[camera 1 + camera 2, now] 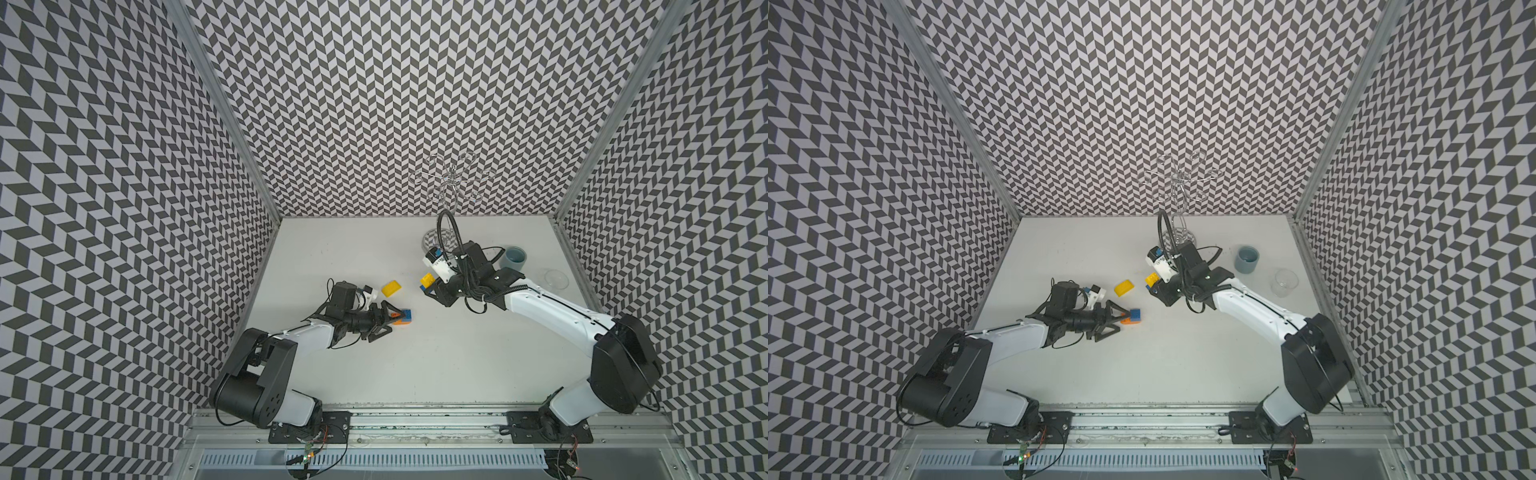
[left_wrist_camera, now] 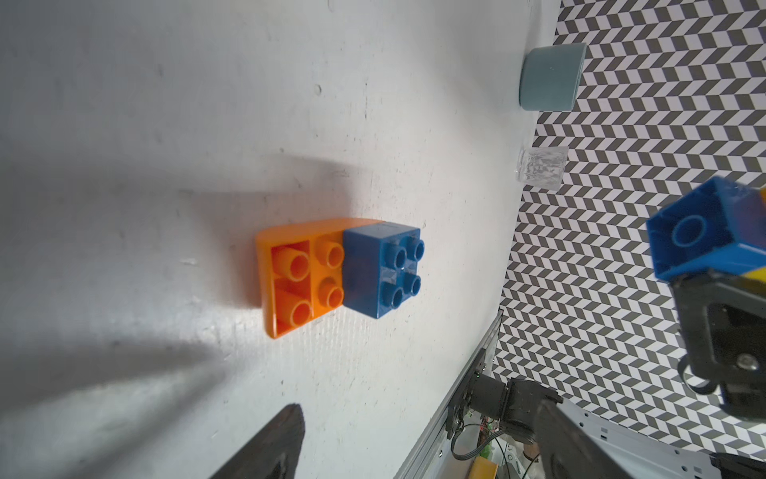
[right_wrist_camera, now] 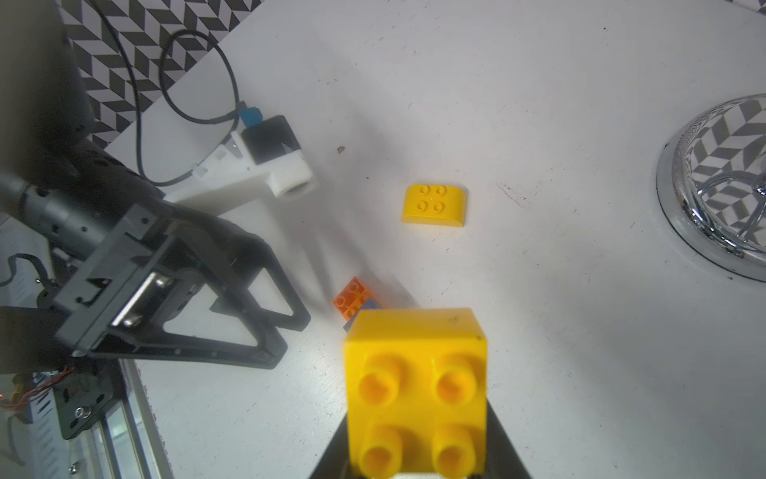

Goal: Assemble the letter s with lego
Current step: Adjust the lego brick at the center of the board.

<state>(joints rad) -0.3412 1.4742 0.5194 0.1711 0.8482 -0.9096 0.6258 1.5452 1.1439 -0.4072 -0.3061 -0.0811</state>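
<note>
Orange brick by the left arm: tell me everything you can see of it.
The orange brick is glossy plastic, oblong, with a rounded edge. It lies flat on the white table, studs up, four studs showing. A blue brick sits pressed onto its other half. The left gripper points at it, jaws open; in the right wrist view they stand apart from it.

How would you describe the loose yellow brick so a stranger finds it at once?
On the white table, find the left pincer and the right pincer. The loose yellow brick lies alone beside them, with rounded ends; the other yellow brick is square, inside the right pincer.
</note>
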